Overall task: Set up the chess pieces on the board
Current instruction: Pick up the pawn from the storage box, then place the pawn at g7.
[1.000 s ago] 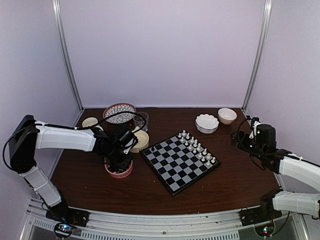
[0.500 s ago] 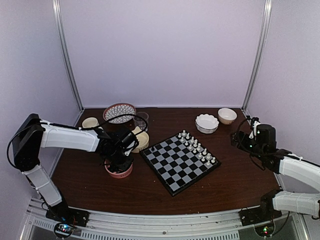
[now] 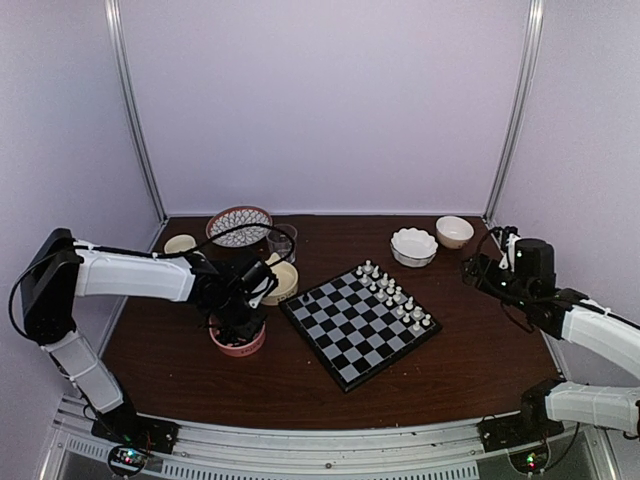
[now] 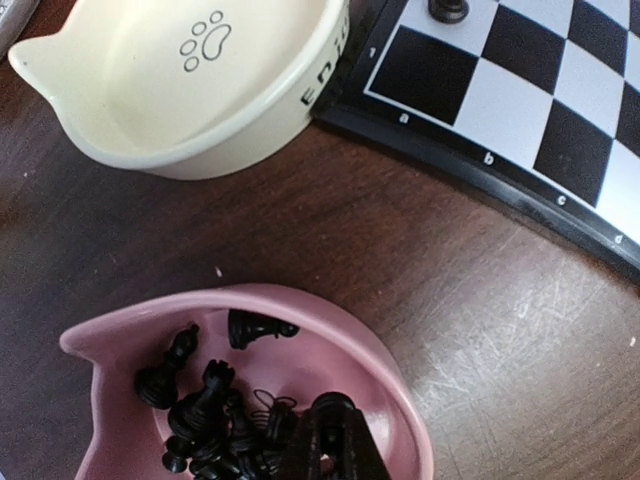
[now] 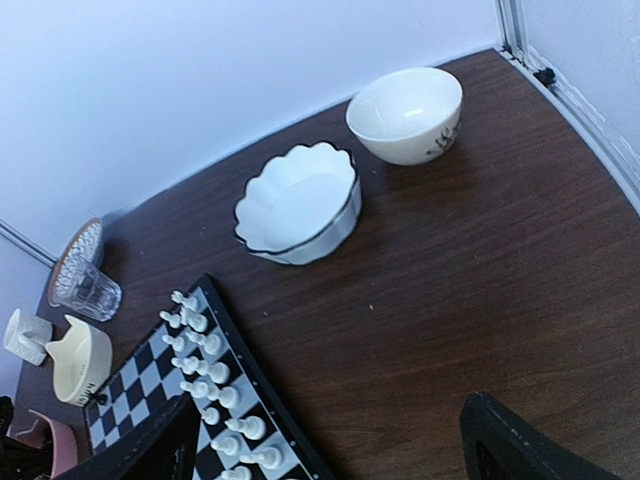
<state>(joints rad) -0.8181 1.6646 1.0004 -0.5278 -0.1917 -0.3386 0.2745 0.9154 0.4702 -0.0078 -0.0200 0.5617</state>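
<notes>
now that our left hand (image 4: 322, 450) has pinched shut among the chess pieces (image 4: 205, 400) in the pink bowl (image 4: 350, 350), we expect a lift toward the board (image 4: 520, 110); our right hand (image 5: 330, 445) gapes wide.

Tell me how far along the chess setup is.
Done: the white pieces stand in two rows along the far-right edge of the board, and one black piece stands near its left corner. In hand: the left gripper is shut, down inside the pink bowl among the black pieces; whether it grips one is unclear. Left: nearly all the black pieces, heaped in that bowl.
</notes>
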